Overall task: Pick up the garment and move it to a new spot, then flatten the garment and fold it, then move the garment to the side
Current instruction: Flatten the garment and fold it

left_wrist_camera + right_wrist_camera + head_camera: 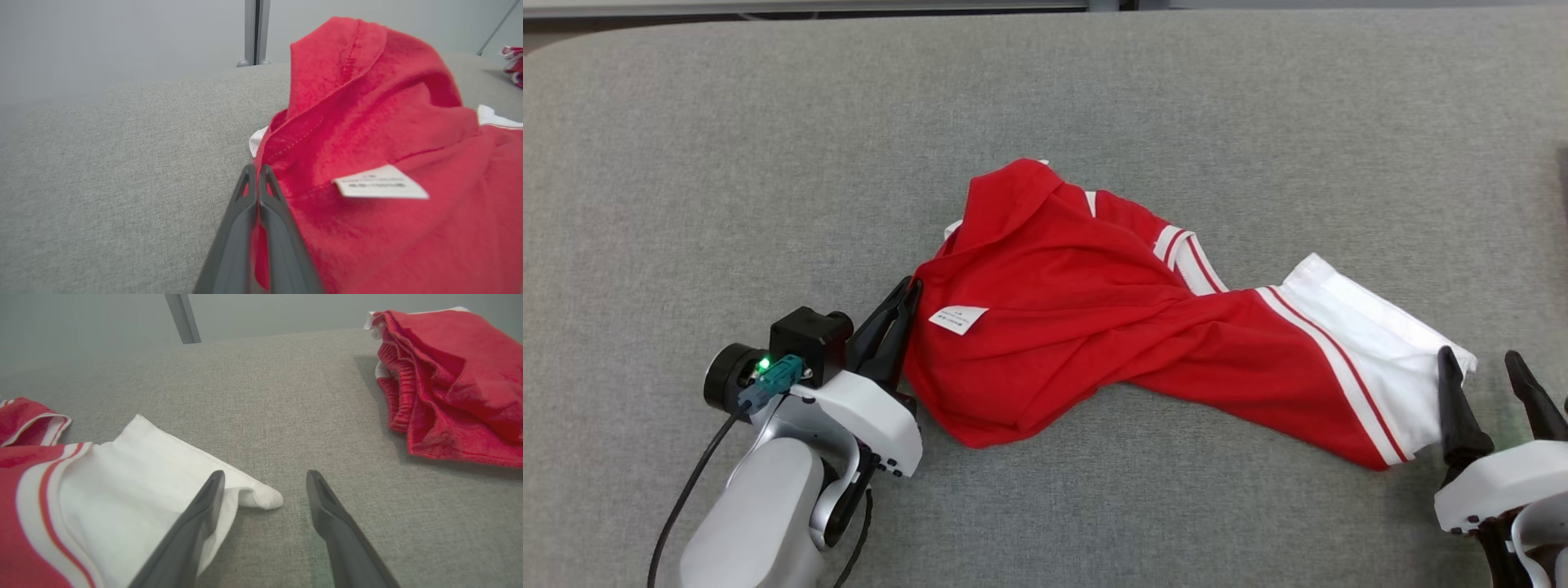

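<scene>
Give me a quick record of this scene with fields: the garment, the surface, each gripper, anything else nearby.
garment: crumpled red fabric garment with white striped trim, white label facing up
surface: grey woven cloth tabletop
left gripper: shut on the garment's edge beside the label
right gripper: open, at the garment's white end
other: second red garment, bunched, lying apart on the same tabletop

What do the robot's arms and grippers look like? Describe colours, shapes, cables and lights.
The left gripper and right gripper each have two long, dark, tapering fingers on a white housing. The left arm is pale grey, carrying a black camera block, a green light, a teal plug and a black cable.
</scene>
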Robot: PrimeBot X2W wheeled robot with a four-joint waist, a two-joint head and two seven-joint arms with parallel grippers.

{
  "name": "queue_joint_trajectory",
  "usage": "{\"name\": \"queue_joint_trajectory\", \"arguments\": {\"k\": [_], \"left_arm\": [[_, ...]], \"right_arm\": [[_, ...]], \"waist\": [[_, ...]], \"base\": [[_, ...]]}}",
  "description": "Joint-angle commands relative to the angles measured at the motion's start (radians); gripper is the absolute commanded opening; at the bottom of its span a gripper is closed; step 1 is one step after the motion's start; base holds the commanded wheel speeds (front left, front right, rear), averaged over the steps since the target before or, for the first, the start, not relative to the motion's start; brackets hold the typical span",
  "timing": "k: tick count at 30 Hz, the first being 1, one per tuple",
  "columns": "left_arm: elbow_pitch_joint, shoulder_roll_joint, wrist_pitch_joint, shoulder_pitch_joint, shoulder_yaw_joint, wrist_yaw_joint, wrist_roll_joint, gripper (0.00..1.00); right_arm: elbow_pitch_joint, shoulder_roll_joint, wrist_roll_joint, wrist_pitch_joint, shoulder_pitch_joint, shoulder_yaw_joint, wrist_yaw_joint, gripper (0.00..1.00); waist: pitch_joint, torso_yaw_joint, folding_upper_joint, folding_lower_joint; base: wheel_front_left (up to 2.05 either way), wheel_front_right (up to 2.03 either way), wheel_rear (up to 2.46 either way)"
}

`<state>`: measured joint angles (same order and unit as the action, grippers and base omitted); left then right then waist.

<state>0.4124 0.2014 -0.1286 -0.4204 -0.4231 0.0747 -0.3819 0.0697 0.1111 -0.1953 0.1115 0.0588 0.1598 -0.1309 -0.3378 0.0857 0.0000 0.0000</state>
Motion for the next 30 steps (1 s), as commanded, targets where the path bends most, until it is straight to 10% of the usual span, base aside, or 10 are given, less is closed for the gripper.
{"name": "queue_joint_trajectory", "arguments": {"k": [1,6,7,9,30], "left_arm": [[-0.005,0.0,-0.008,-0.026,-0.001,-0.001,-0.005,0.0],[-0.013,-0.005,-0.019,-0.023,-0.003,-0.004,-0.011,0.0],[-0.015,-0.004,-0.024,-0.023,0.001,-0.007,-0.012,0.0],[-0.021,-0.001,-0.037,-0.021,0.011,-0.015,-0.017,0.0],[-0.504,0.069,-0.028,-0.055,0.167,-0.094,-0.101,0.0]], "right_arm": [[0.036,0.01,-0.011,0.002,0.019,0.002,0.0,1.0],[0.161,0.026,-0.025,0.041,0.056,-0.029,0.0,1.0],[0.176,0.025,-0.03,0.046,0.057,-0.039,0.0,0.78],[0.195,0.029,-0.036,0.056,0.063,-0.047,0.0,0.0],[-0.387,0.198,-0.007,-0.125,0.236,0.038,0.001,0.0]], "waist": [[-0.013,0.013,0.0,0.0],[-0.025,0.027,0.0,0.0],[-0.027,0.027,0.0,0.0],[-0.031,0.026,0.0,0.0],[0.135,0.002,0.0,0.0]], "base": [[0.0,0.0,0.0],[0.0,0.0,0.0],[0.0,0.0,0.0],[0.0,0.0,0.0],[0.0,0.0,0.0]]}}
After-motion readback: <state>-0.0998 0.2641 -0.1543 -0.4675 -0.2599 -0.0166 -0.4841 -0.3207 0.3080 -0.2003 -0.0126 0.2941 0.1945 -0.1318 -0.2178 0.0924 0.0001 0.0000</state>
